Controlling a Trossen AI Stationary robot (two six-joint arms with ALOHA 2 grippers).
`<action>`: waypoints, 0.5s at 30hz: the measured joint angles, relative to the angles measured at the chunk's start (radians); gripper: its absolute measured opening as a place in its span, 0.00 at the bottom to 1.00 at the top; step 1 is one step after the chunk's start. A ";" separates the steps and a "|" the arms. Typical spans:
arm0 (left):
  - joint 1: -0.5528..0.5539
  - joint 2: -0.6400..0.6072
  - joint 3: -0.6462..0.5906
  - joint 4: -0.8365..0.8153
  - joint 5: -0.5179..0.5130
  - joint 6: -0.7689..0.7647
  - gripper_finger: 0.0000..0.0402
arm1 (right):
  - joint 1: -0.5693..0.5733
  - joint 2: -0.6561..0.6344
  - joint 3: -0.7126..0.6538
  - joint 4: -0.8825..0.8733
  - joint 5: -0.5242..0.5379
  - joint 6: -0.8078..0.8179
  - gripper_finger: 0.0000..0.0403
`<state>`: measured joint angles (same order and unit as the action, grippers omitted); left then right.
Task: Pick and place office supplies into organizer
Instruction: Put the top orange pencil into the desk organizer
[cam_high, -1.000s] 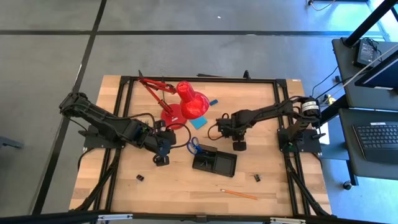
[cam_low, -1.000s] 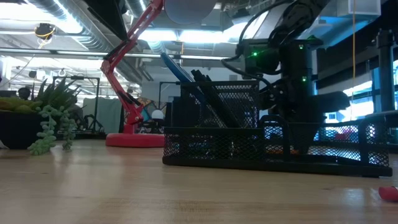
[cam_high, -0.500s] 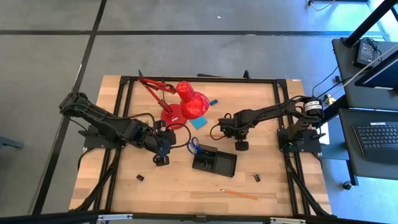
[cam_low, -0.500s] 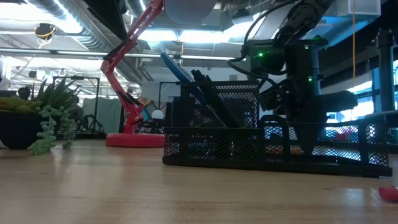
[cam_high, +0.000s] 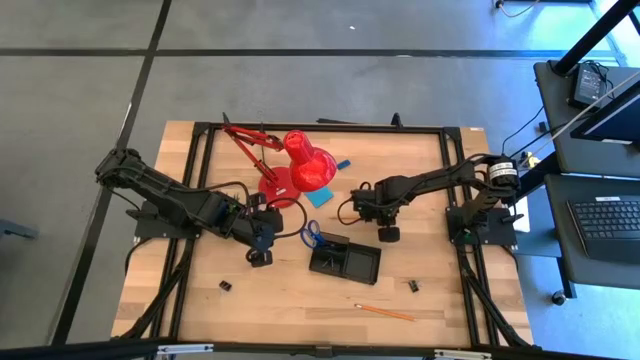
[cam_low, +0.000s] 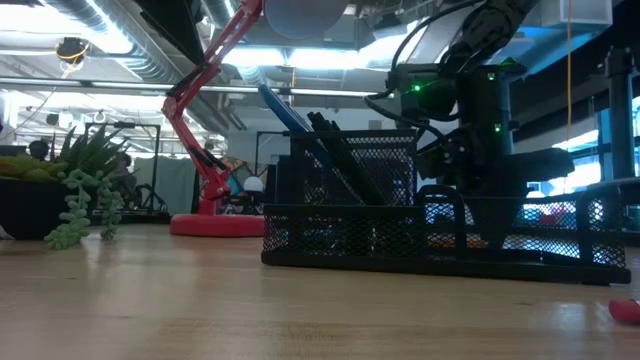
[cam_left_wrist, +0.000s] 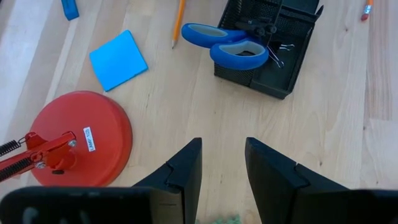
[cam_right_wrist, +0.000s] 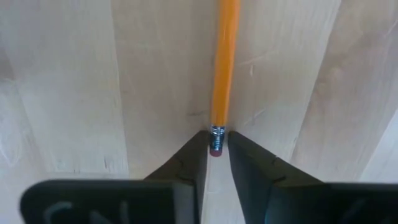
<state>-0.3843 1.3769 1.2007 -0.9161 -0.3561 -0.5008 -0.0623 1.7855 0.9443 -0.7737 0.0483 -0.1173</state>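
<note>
Mesh organizer (cam_low: 440, 240) dead ahead on the table (cam_low: 200, 300).
Blue scissors (cam_low: 285, 112) poking up; my arm (cam_low: 470, 130) behind it.

The pale wooden desk (cam_high: 300, 300) stands on a grey floor (cam_high: 80, 60) crossed by dark seams. Beyond the desk's right edge, a dark side table (cam_high: 590, 140) carries a keyboard (cam_high: 610, 222). Level across the desk, ceiling ducts (cam_low: 60, 15) and bright strip lights (cam_low: 330, 58) fill the room behind.

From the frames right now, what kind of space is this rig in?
Probably a robotics lab or workshop: exposed ceiling ducts overhead in the low view, a grey concrete floor marked with dark lines, and beside the wooden table a side bench carrying a keyboard.
</note>
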 joint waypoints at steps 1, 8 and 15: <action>0.000 0.000 0.000 0.000 0.000 0.005 0.29 | 0.000 0.000 0.000 0.001 0.000 0.000 0.18; 0.000 0.000 0.000 0.000 -0.002 0.014 0.29 | 0.000 0.000 0.000 0.000 -0.016 -0.020 0.12; 0.000 0.000 0.000 0.000 -0.002 0.015 0.29 | 0.000 0.000 0.001 -0.001 -0.016 -0.022 0.04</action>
<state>-0.3843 1.3769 1.2007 -0.9161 -0.3577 -0.4862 -0.0628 1.7855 0.9451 -0.7746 0.0324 -0.1396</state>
